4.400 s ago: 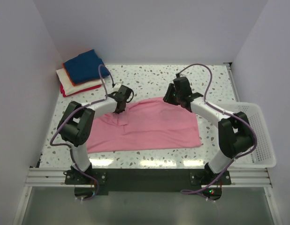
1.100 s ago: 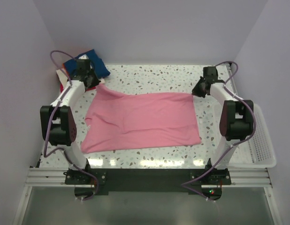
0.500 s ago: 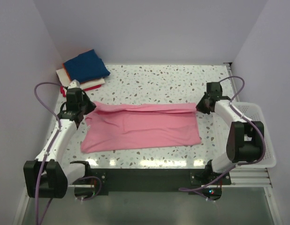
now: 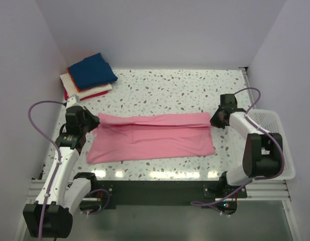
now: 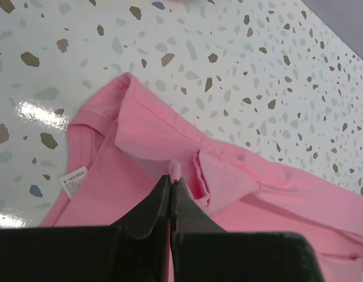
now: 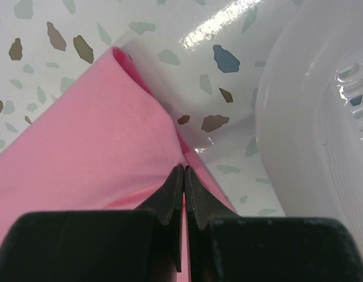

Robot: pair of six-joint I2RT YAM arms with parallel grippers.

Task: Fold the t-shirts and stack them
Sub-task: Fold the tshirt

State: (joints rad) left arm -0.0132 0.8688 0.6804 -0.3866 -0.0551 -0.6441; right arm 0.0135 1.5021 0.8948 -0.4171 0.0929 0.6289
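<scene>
The pink t-shirt (image 4: pixel 152 138) lies across the middle of the table, its far edge folded toward me in a long band. My left gripper (image 4: pixel 91 122) is shut on the shirt's left folded corner; the left wrist view shows the closed fingertips (image 5: pixel 171 179) pinching a nub of pink cloth (image 5: pixel 170 147). My right gripper (image 4: pixel 213 120) is shut on the right folded corner, the cloth (image 6: pixel 105 135) held between its closed fingertips (image 6: pixel 183 173). A stack of folded shirts (image 4: pixel 90 75), navy on top with orange, white and red below, sits at the far left corner.
A white mesh basket (image 4: pixel 278 150) stands at the table's right edge, its rim close beside my right gripper (image 6: pixel 311 117). The walls close in on the left, back and right. Speckled tabletop (image 4: pixel 170 90) shows beyond the shirt.
Both grippers have carried the shirt's far edge toward me over the last second, laying it over the body. The shirt is now a narrower band. Both arms drew back toward their bases.
</scene>
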